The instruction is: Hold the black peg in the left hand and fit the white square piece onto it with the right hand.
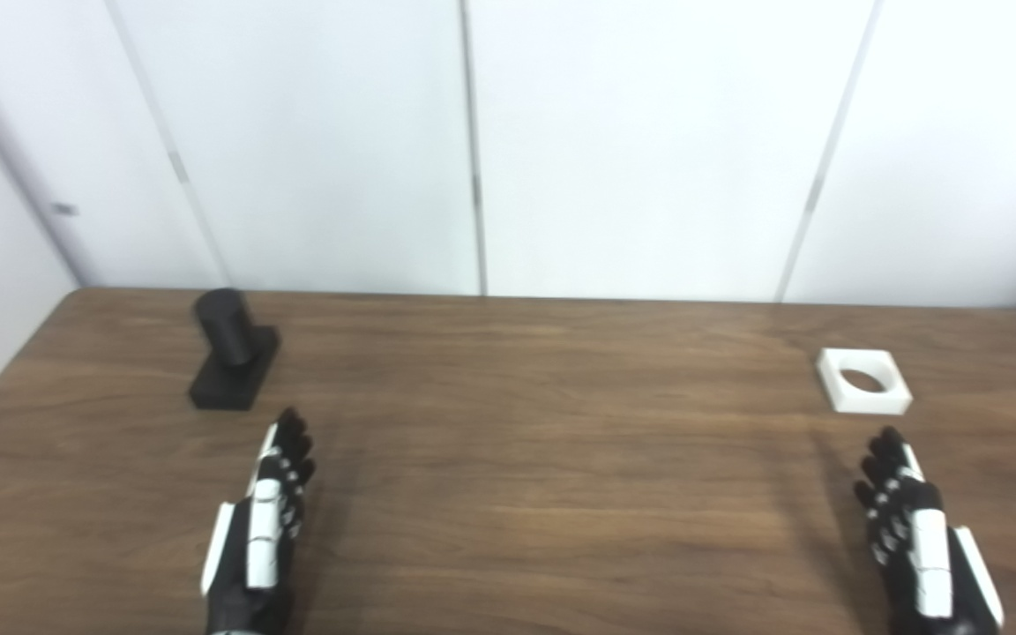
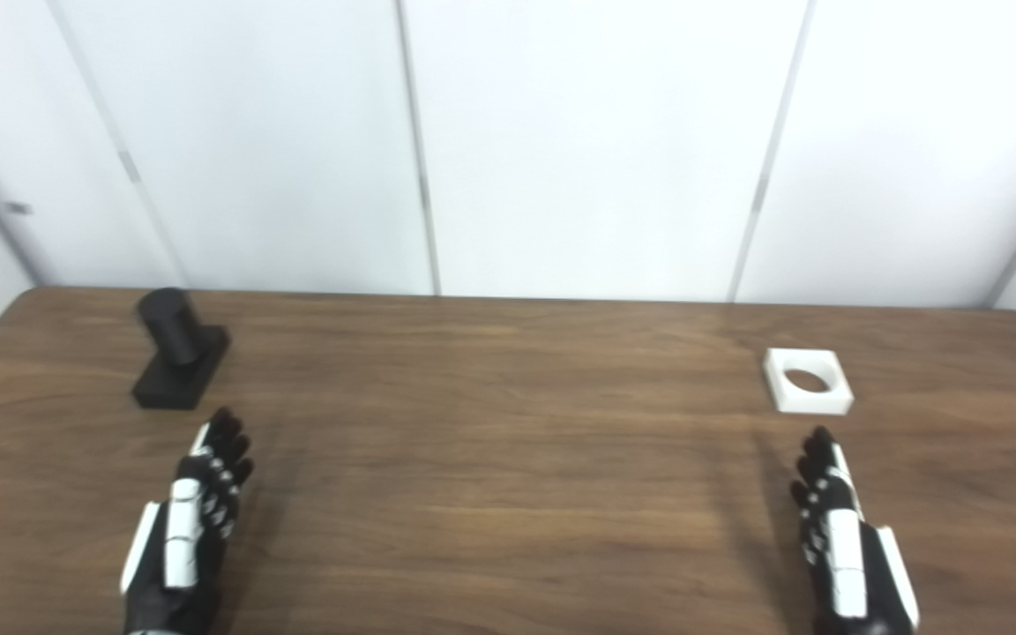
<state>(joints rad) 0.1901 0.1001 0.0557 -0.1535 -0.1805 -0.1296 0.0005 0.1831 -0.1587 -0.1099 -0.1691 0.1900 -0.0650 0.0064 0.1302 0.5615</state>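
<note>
White wall panels w/ thin vertical seams stand behind a dark wood-grain desk [image 1: 508, 494] that fills the lower half of both views.

Far left on the desk: black cylindrical peg on a flat black rectangular base [image 1: 230, 351], peg upright, axis vertical, base's long side running roughly toward/away from the robot. Far right: white square piece w/ round centre hole [image 1: 862, 380], lying flat, hole facing up. Peg and piece are well apart, at opposite sides.

Left hand [image 1: 263, 520] is near the front edge, fingers extended and a little apart, holding nothing; whether it touches the desk I can't tell. Peg lies just ahead of its fingertips and slightly to the left, not touching. Right hand [image 1: 909, 520] mirrors it, fingers out, empty; white piece sits straight ahead of its fingertips, near but apart.

Key relation: each hand is on its own thing's side, so left is much nearer the peg, right much nearer the piece; no crossing needed. Prob. next is a short forward reach by each; nothing grasped yet, task looks unstarted.

Count: 1 peg, 1 white piece, 2 hands.
</note>
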